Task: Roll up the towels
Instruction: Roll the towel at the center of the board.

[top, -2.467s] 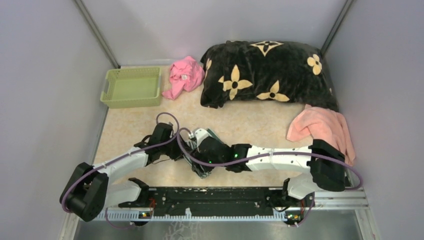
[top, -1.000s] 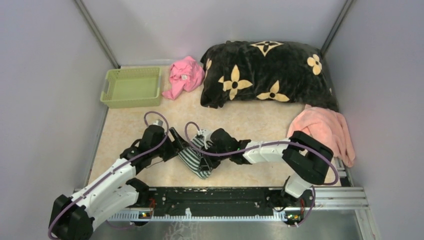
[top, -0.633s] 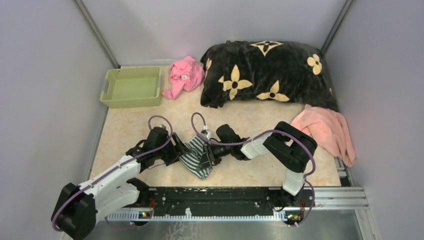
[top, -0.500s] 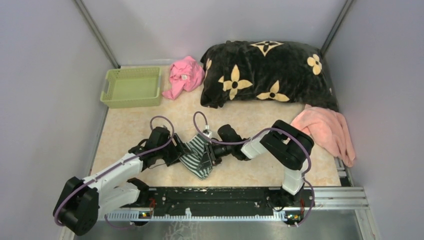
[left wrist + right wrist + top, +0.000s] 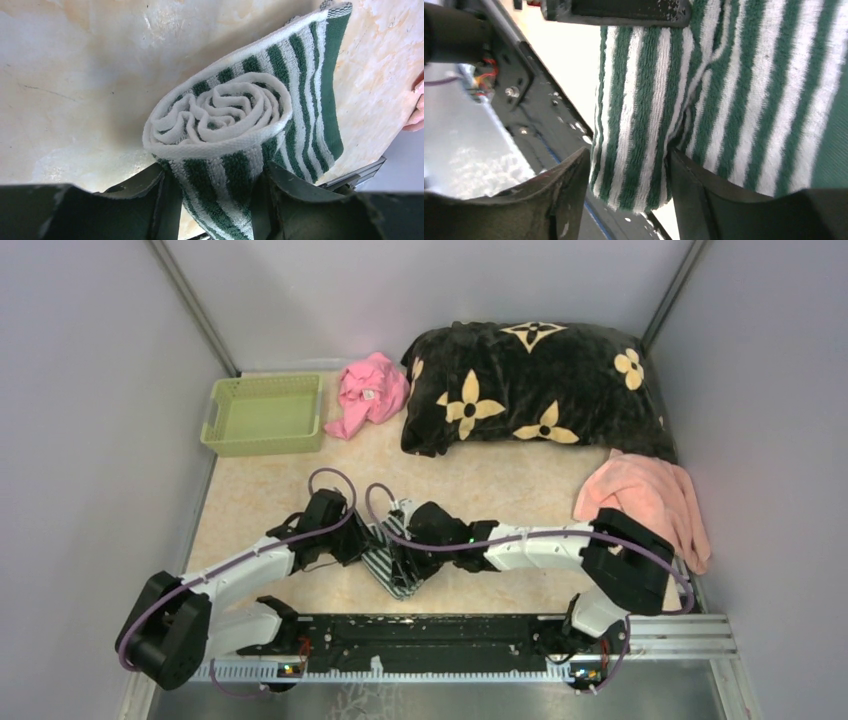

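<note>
The dark green towel with white stripes (image 5: pixel 397 558) lies as a roll near the front edge, between my two grippers. Its spiral end (image 5: pixel 225 112) faces the left wrist camera. My left gripper (image 5: pixel 366 540) (image 5: pixel 215 171) is shut on the roll, a finger pressing each side. My right gripper (image 5: pixel 408 548) (image 5: pixel 628 156) reaches in from the right and stands open around the striped cloth (image 5: pixel 724 75), with a gap beside one finger. The salmon-pink towel (image 5: pixel 650 502) lies crumpled at the right edge, untouched.
A big black blanket with tan flowers (image 5: pixel 530 390) fills the back right. A bright pink cloth (image 5: pixel 370 390) lies beside it, and a green basket (image 5: pixel 262 447) stands at the back left. The arms' base rail (image 5: pixel 430 635) runs just in front of the roll.
My left gripper has closed onto the striped roll. My right gripper has narrowed its jaws slightly, and the right arm has dropped from a raised elbow to a low, stretched pose.
</note>
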Tool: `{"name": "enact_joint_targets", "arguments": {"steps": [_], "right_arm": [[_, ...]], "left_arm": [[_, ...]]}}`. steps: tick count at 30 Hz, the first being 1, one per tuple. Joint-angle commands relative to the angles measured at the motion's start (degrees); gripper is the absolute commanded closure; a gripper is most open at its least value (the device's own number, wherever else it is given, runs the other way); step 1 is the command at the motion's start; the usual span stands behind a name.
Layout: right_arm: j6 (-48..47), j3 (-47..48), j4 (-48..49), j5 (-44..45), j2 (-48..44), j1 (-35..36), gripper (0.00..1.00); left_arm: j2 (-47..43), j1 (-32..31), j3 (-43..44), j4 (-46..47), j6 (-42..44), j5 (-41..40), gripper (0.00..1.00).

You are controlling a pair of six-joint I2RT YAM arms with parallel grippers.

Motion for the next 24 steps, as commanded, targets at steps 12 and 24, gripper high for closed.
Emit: {"name": "enact_joint_targets", "arguments": {"steps": [12, 24], "right_arm": [[-15.1, 24.7, -30.4, 53.9, 8.4, 24.5, 0.34], [-13.2, 25.7, -34.5, 53.8, 23.6, 26.8, 0.37]], "left_arm": [[1.2, -0.2, -0.8, -6.1, 2.3, -4.4, 0.49], [0.8, -0.2, -0.4, -5.2, 1.4, -4.0, 0.44]]}}
